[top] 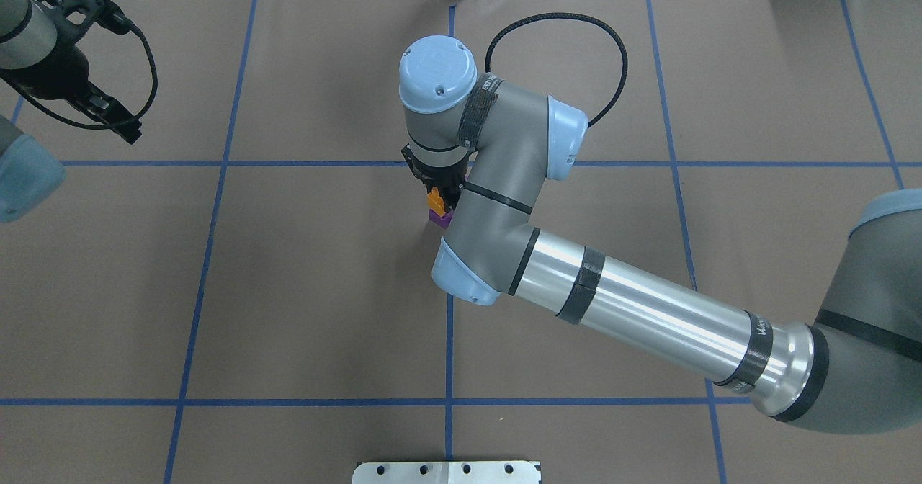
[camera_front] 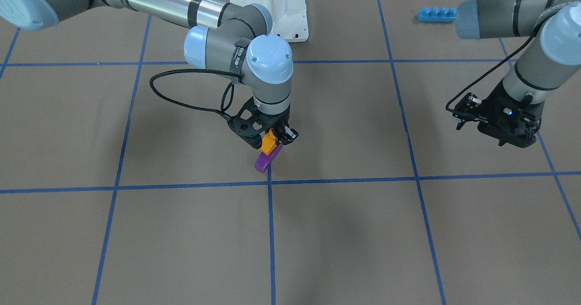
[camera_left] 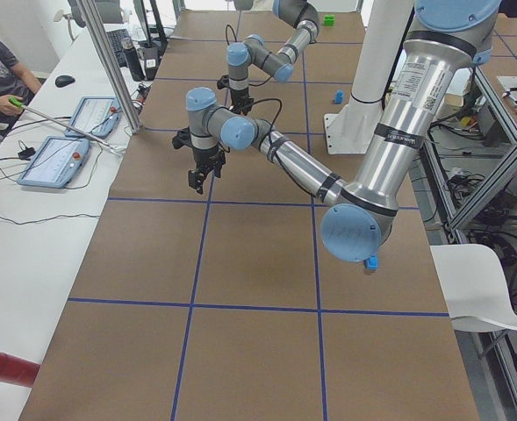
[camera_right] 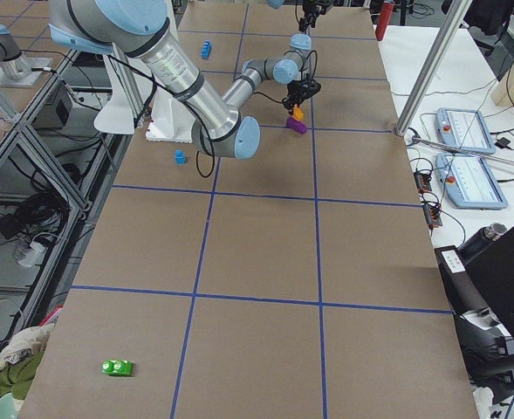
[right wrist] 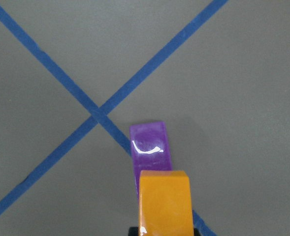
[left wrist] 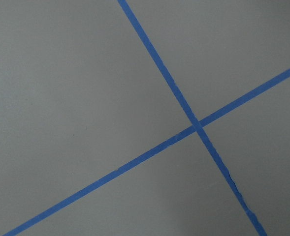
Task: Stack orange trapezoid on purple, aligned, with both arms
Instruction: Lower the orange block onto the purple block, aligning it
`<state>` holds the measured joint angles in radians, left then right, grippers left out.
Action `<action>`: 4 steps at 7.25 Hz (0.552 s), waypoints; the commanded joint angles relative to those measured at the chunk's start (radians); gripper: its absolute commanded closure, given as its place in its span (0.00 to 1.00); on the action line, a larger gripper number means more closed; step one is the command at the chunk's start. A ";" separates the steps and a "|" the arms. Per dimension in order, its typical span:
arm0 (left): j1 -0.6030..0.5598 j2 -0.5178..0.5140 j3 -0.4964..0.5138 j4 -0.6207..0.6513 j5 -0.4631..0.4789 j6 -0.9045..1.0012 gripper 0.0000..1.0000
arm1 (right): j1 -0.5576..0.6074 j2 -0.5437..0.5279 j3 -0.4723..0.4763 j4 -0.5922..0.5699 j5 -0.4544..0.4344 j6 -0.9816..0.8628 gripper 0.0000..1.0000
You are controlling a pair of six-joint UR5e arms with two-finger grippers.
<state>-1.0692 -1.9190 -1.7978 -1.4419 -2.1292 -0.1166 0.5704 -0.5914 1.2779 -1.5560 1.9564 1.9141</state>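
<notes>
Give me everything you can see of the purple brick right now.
The small glossy purple plastic brick lies on the brown table, just off a crossing of blue tape lines. It looks long and narrow, with a bright glare streak on its top face; no stud can be made out. The orange plastic brick, held in the right gripper, hangs over its end nearer the robot. Whether the two touch cannot be told.

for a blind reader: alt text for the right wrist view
A glossy orange plastic trapezoid brick fills the lower centre, partly covering a glossy purple plastic brick. Crossing blue tape lines mark the table.
</notes>
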 commanded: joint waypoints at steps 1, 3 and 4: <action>0.000 0.000 0.002 0.000 0.000 0.000 0.00 | -0.003 -0.002 -0.014 0.019 -0.001 -0.001 1.00; 0.002 0.000 0.009 -0.002 0.000 0.000 0.00 | -0.004 -0.004 -0.046 0.062 -0.001 -0.001 1.00; 0.002 -0.002 0.008 -0.002 0.000 -0.005 0.00 | -0.006 -0.004 -0.046 0.063 -0.001 -0.003 1.00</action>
<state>-1.0680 -1.9192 -1.7907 -1.4433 -2.1292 -0.1176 0.5668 -0.5936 1.2401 -1.5047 1.9561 1.9122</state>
